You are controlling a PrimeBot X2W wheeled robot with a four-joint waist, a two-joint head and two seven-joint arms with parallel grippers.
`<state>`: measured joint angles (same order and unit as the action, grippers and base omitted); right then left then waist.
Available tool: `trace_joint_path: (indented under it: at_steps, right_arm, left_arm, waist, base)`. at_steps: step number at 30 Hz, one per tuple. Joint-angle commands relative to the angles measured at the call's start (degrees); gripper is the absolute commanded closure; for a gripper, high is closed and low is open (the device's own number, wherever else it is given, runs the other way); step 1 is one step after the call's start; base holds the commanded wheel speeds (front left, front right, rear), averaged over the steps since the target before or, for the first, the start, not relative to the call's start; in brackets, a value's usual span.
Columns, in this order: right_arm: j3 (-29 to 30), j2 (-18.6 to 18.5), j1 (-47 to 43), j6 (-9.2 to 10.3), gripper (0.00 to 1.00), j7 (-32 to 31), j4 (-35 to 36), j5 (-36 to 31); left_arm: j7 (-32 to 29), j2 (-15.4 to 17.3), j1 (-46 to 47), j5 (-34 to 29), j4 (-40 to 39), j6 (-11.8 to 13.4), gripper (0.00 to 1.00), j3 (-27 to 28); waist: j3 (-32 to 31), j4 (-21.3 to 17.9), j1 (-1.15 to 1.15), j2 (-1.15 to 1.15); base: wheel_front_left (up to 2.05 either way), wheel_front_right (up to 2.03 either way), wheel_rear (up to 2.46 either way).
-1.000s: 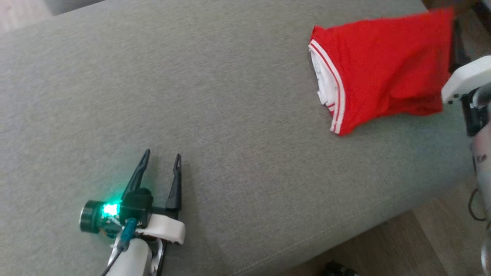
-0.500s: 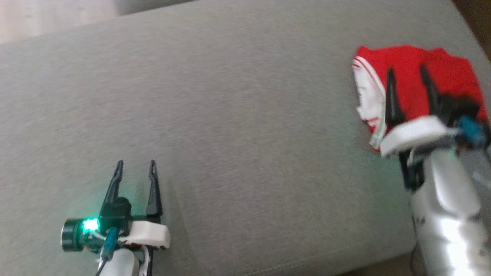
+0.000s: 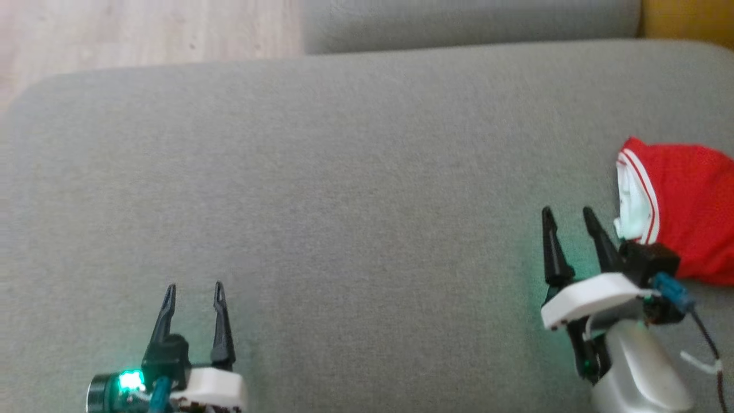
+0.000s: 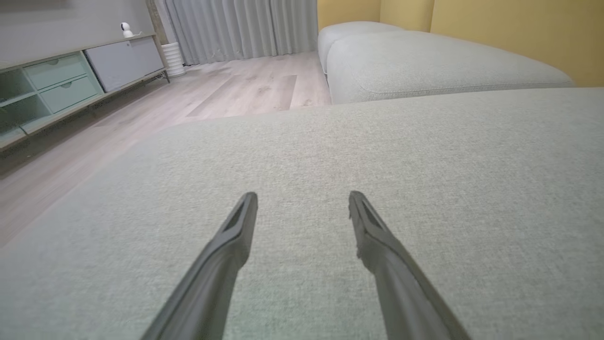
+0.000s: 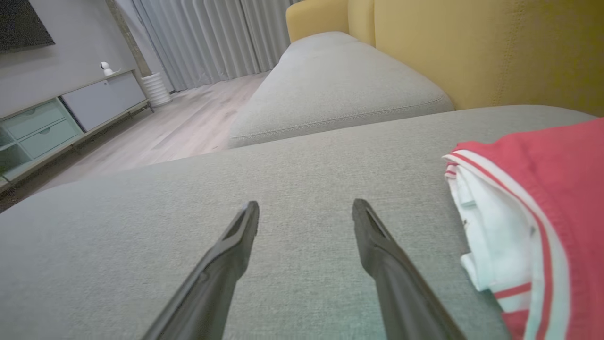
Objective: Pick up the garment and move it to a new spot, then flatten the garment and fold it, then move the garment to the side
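Right hand point(image 3: 567, 212), spread open like left hand point(image 3: 194, 286), has withdrawn beside the garment point(image 3: 688, 206).

A home living room, seen from the right wrist: broad grey sofa cushions point(image 5: 292, 174), a yellow backrest point(image 5: 472, 47) at two o'clock, long grey curtains point(image 5: 203, 38) at eleven, pale wood floor point(image 5: 188, 123), and a low drawer cabinet point(image 5: 71, 118) at nine under a dark wall screen point(image 5: 23, 21).

1 garment point(image 3: 688, 201), 1 left hand point(image 3: 194, 285), 1 right hand point(image 3: 567, 210), 2 grey cushions point(image 3: 344, 172).
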<state>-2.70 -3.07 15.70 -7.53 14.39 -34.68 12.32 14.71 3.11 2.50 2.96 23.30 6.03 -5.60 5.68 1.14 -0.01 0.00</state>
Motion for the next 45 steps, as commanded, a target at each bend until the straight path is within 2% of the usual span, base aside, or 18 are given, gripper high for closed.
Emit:
trace_joint_path:
  at_steps: [1, 7, 21, 22, 27, 45]
  right_arm:
    - [-1.80, 0.18, 0.30, 0.04, 0.00, 0.61, 2.04, 0.45]
    - [-3.00, 0.19, -0.59, 0.04, 0.00, 0.61, 2.31, 0.58]
    - [-4.10, 0.19, -1.21, 0.04, 0.00, 0.61, 4.39, 0.42]
    - [-2.64, 0.07, -2.32, 0.00, 1.00, 0.00, 2.63, 0.30]
    - [-2.51, 0.34, -4.34, 0.00, 1.00, -0.28, -0.60, 0.72]
    - [-0.83, 0.32, -5.12, 0.01, 1.00, -3.25, 2.51, 12.18]
  left_arm:
    - [0.29, 0.22, 0.61, -0.08, -1.87, -0.03, 0.00, 2.26]
    - [0.29, 0.15, -0.65, 0.05, -2.48, -0.33, 0.00, 3.46]
    - [0.29, -0.17, -0.97, 2.15, -4.09, -3.82, 0.00, 5.61]
    - [0.00, -0.26, -2.52, 1.86, -2.21, -3.81, 1.00, 3.69]
    - [-0.29, -0.37, -3.51, 2.27, 1.26, -4.02, 1.00, 3.76]
    - [-3.32, -0.35, -2.51, 14.87, -0.27, -5.39, 1.00, 4.95]
  waist:
    - [-1.70, 1.03, 0.01, 0.00]
    - [-2.67, -0.16, 0.01, 0.00]
    - [-3.73, -2.45, 0.01, 0.00]
    - [-3.74, -2.48, 0.01, 0.00]
    - [-3.78, -2.50, 0.01, 0.00]
    - [-4.03, -2.30, 0.01, 0.00]
  base:
    - [0.00, 0.00, 0.00]
    - [0.00, 0.00, 0.00]
    - [0.00, 0.00, 0.00]
    - [0.00, 0.00, 0.00]
    - [0.00, 0.00, 0.00]
    - [0.00, 0.00, 0.00]
